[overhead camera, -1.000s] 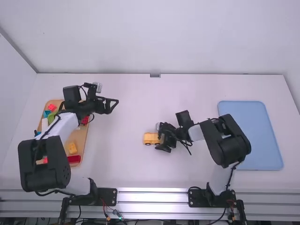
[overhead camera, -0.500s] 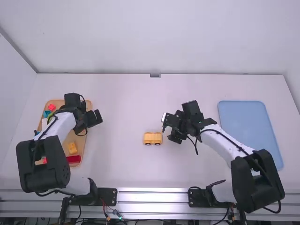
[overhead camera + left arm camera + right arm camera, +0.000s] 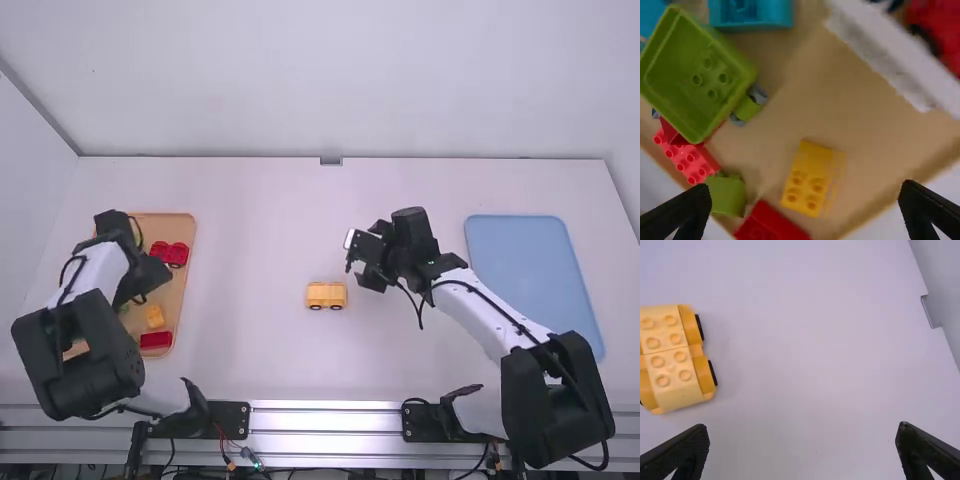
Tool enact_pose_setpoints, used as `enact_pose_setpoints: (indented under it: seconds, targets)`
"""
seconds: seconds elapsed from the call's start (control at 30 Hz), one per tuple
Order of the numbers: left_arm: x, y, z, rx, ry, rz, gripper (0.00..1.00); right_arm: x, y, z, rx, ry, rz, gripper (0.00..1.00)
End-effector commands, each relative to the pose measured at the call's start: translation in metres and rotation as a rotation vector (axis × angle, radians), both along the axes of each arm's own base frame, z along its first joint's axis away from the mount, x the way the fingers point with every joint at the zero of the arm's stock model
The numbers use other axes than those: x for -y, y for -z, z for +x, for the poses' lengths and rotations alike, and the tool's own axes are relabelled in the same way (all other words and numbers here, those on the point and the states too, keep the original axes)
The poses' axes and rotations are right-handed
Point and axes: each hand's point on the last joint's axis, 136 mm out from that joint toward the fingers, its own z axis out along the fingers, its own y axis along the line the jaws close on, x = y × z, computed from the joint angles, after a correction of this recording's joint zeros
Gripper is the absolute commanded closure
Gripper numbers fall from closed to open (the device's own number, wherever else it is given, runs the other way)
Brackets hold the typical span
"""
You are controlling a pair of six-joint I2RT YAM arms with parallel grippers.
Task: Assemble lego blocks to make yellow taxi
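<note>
In the high view, my left gripper (image 3: pixel 146 286) hangs over the wooden tray (image 3: pixel 186 225) of blocks, just beyond the yellow block (image 3: pixel 155 316). That yellow block (image 3: pixel 807 182) lies between the two spread fingertips of the left gripper (image 3: pixel 805 212), below them and not held. A yellow wheeled car (image 3: pixel 326 295) stands mid-table. My right gripper (image 3: pixel 364 266) is off to its right and slightly beyond it, open and holding nothing. In the right wrist view, studs cover the top of the yellow car (image 3: pixel 672 357), well to one side of the open right gripper (image 3: pixel 802 452).
Around the yellow block in the tray lie a green bin block (image 3: pixel 700 75), a small green block (image 3: pixel 727 195), a red block (image 3: pixel 770 225) and a white piece (image 3: pixel 885 52). Red wheeled pieces (image 3: pixel 169 254) are at the tray's far side. A blue tray (image 3: pixel 535 290) rests at the right.
The left gripper has swung left and back toward its base, over the tray. The right gripper has risen from the yellow car and drawn away to the right; the car stays put.
</note>
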Motion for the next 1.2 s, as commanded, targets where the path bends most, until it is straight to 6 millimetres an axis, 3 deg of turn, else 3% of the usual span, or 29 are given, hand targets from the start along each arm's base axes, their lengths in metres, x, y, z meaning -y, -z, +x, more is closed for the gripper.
enact_pose_setpoints:
  seconds: [0.0, 0.1, 0.23, 0.4, 0.73, 1.17]
  targets:
    - [0.008, 0.008, -0.001, 0.070, 0.121, -0.134, 0.09, -0.002, -0.014, 0.006, 0.044, -0.006, 0.013, 0.01]
    - [0.010, 0.015, 0.001, 0.128, 0.153, -0.184, 0.18, -0.005, -0.016, 0.008, 0.054, -0.012, 0.024, 0.01]
    - [0.010, 0.027, -0.008, 0.097, 0.134, -0.176, 0.16, -0.011, -0.016, 0.004, 0.054, -0.030, 0.023, 0.01]
    - [0.022, 0.033, -0.003, 0.125, 0.241, -0.210, 0.18, -0.017, -0.016, 0.000, 0.059, -0.055, 0.019, 0.02]
    - [0.024, 0.044, -0.007, 0.127, 0.218, -0.203, 0.34, -0.021, -0.021, 0.003, 0.070, -0.042, 0.043, 0.01]
    - [0.015, 0.057, -0.021, 0.091, 0.186, -0.135, 0.39, -0.021, -0.020, 0.002, 0.065, -0.043, 0.041, 0.01]
